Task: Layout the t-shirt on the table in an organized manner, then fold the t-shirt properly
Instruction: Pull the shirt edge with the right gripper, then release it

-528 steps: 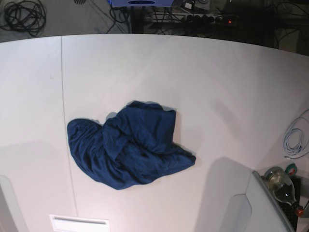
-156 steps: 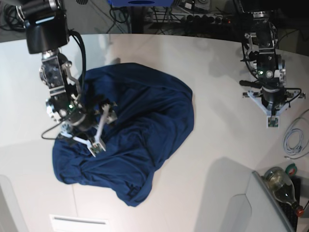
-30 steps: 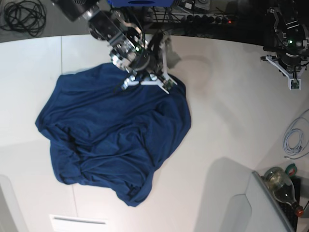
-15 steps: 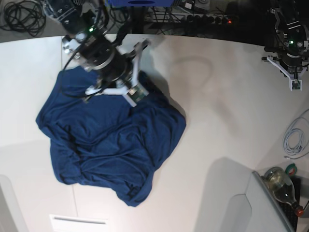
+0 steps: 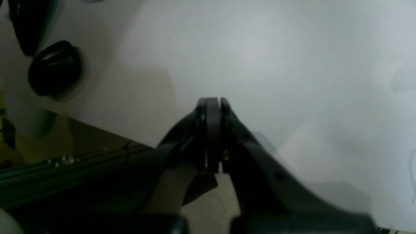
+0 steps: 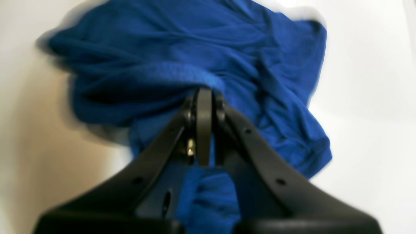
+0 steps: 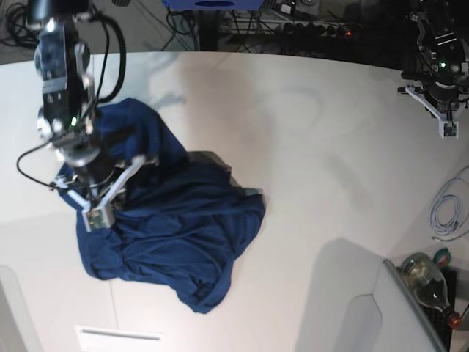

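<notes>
At the far left of my base view, a tangle of black cable (image 7: 37, 26) lies beyond the edge of the white surface (image 7: 322, 198). Next I have the right jaws (image 7: 99, 216), over the left part of the navy t-shirt (image 7: 190, 246). They are pinching a bit of the cloth: in my right wrist view a raised fold runs up to the fingertips, its left portion blurred. The t-shirt lies rumpled on the surface, left of centre, with one piece poking out towards the right and another hanging down towards the bottom of my view. A white slotted piece (image 7: 121, 339) sits below it, near the bottom edge.

Well apart from all that, at the upper right, my left jaws (image 7: 448, 130) are pressed together with nothing between them, above the bare surface. Below them, at the right edge, I see a coil of pale cable (image 7: 445, 213), then a green ring (image 7: 442, 257) just beside a clear bottle with a red cap (image 7: 426, 282), tilted with its cap towards the lower right.
</notes>
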`<state>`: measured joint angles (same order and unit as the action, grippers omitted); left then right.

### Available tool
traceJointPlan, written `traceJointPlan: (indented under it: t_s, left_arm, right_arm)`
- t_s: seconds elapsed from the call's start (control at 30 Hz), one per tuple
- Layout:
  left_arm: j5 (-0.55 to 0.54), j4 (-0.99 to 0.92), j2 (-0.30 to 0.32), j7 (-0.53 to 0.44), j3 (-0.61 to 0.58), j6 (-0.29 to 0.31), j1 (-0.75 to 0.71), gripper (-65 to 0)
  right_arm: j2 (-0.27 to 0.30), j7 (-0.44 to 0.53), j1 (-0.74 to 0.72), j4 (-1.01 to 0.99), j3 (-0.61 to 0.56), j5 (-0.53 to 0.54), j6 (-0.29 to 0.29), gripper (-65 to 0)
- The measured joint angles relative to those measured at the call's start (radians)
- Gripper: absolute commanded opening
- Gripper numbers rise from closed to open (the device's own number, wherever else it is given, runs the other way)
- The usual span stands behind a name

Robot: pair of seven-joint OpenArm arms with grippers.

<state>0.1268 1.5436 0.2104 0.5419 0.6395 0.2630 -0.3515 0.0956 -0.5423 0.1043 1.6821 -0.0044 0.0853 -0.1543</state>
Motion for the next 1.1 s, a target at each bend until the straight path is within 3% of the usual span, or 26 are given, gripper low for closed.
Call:
traceJointPlan:
  t_s: [0.1,0.17,0.23,0.33,0.47,0.67,0.83,0.9,0.97,1.1]
  left_arm:
    - [0.000,0.001,-0.004,0.000,0.000,0.000,0.001,-65.0]
    - [0.000,0.001,-0.006,0.002,0.000,0.000,0.000,-65.0]
    - [-0.002,0.001,-0.005,0.000,0.000,0.000,-0.001,-65.0]
    - [0.000,-0.001,-0.005,0.000,0.000,0.000,0.000,-65.0]
    - [0.000,0.000,-0.006,0.000,0.000,0.000,0.000,-65.0]
    - [0.000,0.002,-0.014,0.000,0.000,0.000,-0.001,-65.0]
    - [-0.001,-0.001,-0.014,0.000,0.000,0.000,-0.007,-65.0]
    - [-0.001,-0.002,-0.014,0.000,0.000,0.000,-0.008,-65.0]
    - [-0.001,-0.002,-0.014,0.000,0.000,0.000,-0.008,-65.0]
    - [-0.001,-0.003,-0.013,0.000,0.000,0.000,-0.002,-65.0]
  right_arm:
    - [-0.005,-0.068,-0.121,-0.256,0.070,-0.009,0.014,-44.1]
    - [0.003,-0.119,-0.133,-0.283,0.056,-0.008,0.013,-33.9]
    - [0.006,-0.114,-0.097,-0.214,0.003,-0.013,0.018,-32.3]
    - [0.010,-0.113,-0.059,-0.127,-0.172,-0.004,0.009,-32.3]
    - [0.020,-0.045,-0.106,-0.169,-0.377,0.007,0.001,-32.3]
    - [-0.031,-0.022,-0.228,-0.399,-0.407,-0.005,0.016,-31.8]
    - [-0.035,0.000,-0.264,-0.486,-0.417,-0.003,0.015,-33.8]
    - [-0.036,-0.003,-0.270,-0.496,-0.417,-0.003,0.015,-44.7]
    - [-0.045,-0.002,-0.272,-0.495,-0.417,-0.002,0.016,-63.3]
    - [-0.057,-0.035,-0.245,-0.444,-0.415,-0.001,0.015,-64.5]
